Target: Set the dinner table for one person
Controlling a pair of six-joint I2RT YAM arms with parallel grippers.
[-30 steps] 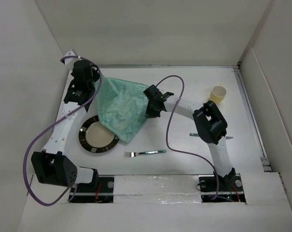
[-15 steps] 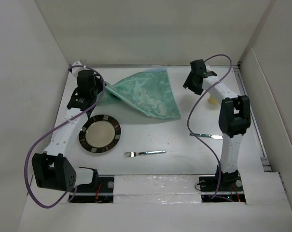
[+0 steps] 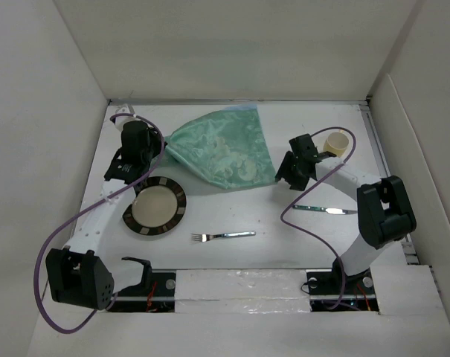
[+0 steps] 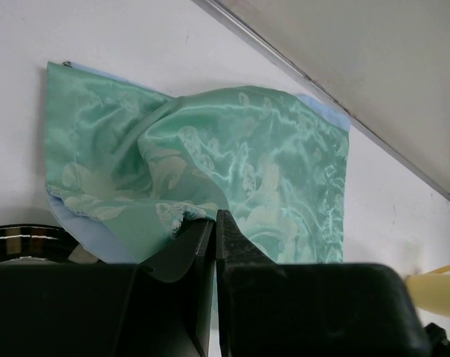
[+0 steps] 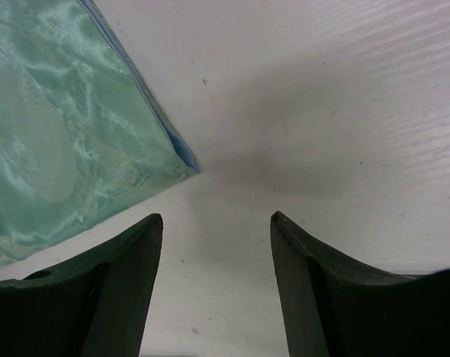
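The white dinner table [image 3: 284, 245] carries a pale green patterned cloth mat [image 3: 223, 149], spread at the back middle with its left end held up. My left gripper [image 3: 155, 154] is shut on the mat's left corner; in the left wrist view the mat [image 4: 232, 149] bunches at the closed fingertips of that gripper [image 4: 214, 219]. My right gripper [image 3: 284, 175] hovers open just right of the mat's near right corner. The right wrist view shows the right gripper [image 5: 216, 218] with only bare table [image 5: 321, 111] between its fingers and the mat's blue-backed corner [image 5: 68, 126] to the left.
A dark-rimmed plate [image 3: 155, 207] lies near the left arm, just short of the mat. A fork [image 3: 223, 236] lies front centre, a knife [image 3: 326, 210] under the right arm, and a yellow cup [image 3: 335, 142] at the back right. White walls enclose the table.
The right gripper pulled the mat open to the right, let go of it and swung back toward its near right corner. The mat now lies spread and off the plate. The left gripper stays shut.
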